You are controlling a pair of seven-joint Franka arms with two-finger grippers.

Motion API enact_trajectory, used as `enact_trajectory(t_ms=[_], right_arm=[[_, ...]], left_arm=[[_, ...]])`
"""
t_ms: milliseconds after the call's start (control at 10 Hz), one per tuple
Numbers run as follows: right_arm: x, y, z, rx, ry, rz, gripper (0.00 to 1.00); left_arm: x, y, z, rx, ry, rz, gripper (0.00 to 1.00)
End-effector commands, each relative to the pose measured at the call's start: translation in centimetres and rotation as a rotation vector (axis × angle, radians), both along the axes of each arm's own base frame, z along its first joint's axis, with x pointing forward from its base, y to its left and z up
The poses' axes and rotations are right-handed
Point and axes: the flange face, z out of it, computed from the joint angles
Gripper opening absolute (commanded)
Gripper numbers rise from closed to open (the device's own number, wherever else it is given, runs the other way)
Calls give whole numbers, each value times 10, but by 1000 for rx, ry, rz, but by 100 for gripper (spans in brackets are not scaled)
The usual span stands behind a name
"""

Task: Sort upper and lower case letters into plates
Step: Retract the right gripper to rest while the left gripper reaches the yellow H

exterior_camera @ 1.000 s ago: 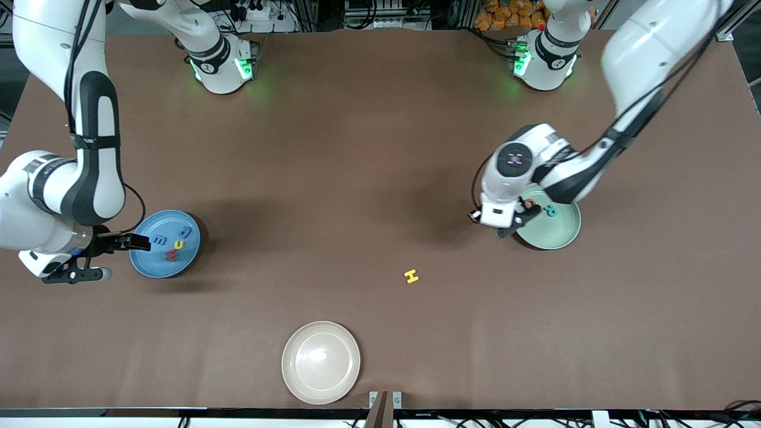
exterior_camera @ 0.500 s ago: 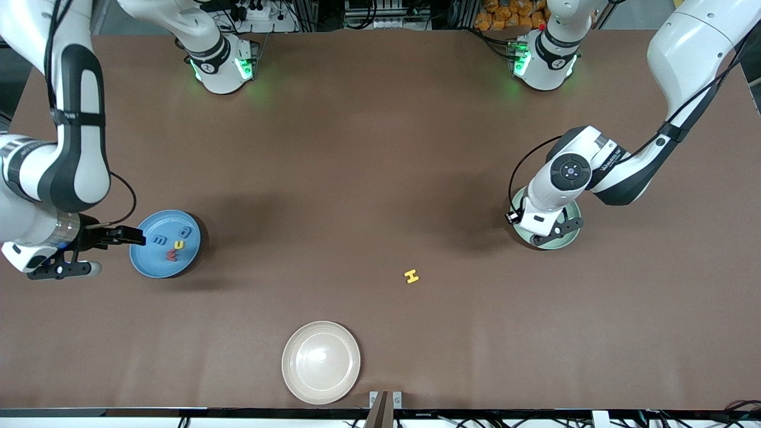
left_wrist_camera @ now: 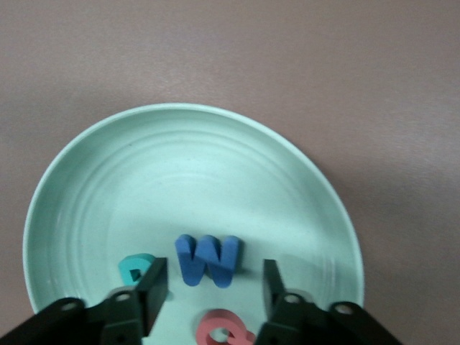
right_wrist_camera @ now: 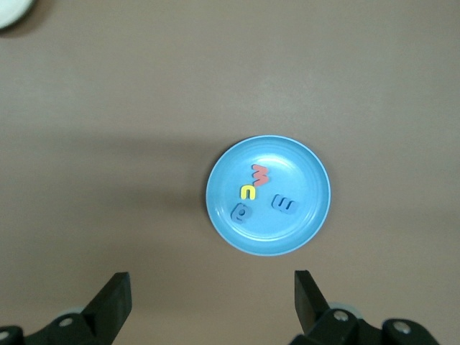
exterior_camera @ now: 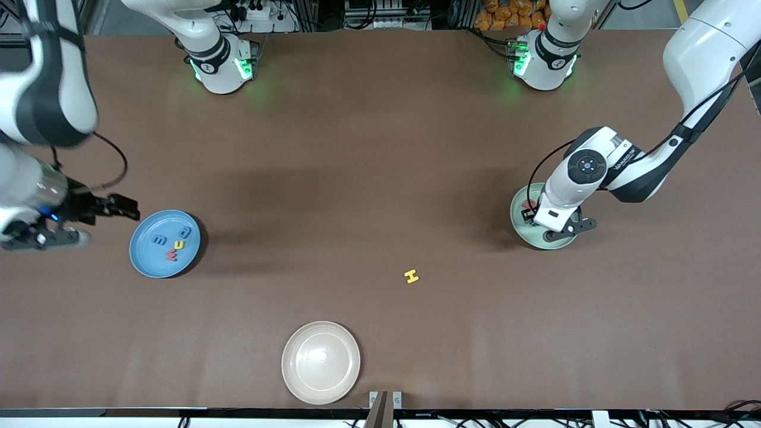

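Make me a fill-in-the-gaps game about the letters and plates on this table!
1. The blue W lies in the mint green plate, right under the open left tool, whose fingers touch no ____.
2. The yellow H lies on the bare ____, not in any plate.
3. The blue plate holds ____ letters.
4. The cream-white plate holds ____ letters.

Missing words: letter; table; four; no
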Motion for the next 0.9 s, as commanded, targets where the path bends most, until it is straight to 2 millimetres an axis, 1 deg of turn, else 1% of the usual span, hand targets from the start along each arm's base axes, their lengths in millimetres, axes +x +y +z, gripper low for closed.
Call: enact_trajectory(t_ms=[0, 100, 200, 300, 400, 500, 600, 700, 800], right_arm=[[-28, 9, 48, -10, -52, 23, 100], [-30, 18, 57, -15, -65, 46, 100], [-31, 20, 79, -21, -72, 57, 100], [-34, 20, 108, -19, -53, 58, 100], [-39, 21, 123, -19, -37, 64, 100], [-43, 17, 130, -18, -43, 76, 100], [-48, 10, 127, -16, -4, 99, 100], [-49, 1, 128, -17, 1, 100, 100], [-49, -6, 130, -16, -8, 86, 100]], left_arm=[[3, -71, 32, -83, -12, 24, 100], [8, -115, 47, -124, -20, 71, 100], [13, -146, 50, -144, -32, 109, 100], [16, -181, 42, -141, -43, 128, 100], [24, -209, 26, -102, -71, 108, 100], [22, -248, 16, -53, -121, 13, 100], [26, -275, 11, -11, -167, -91, 100], [29, -291, 8, -10, -180, -217, 100], [41, -294, 14, -48, -212, -323, 100]])
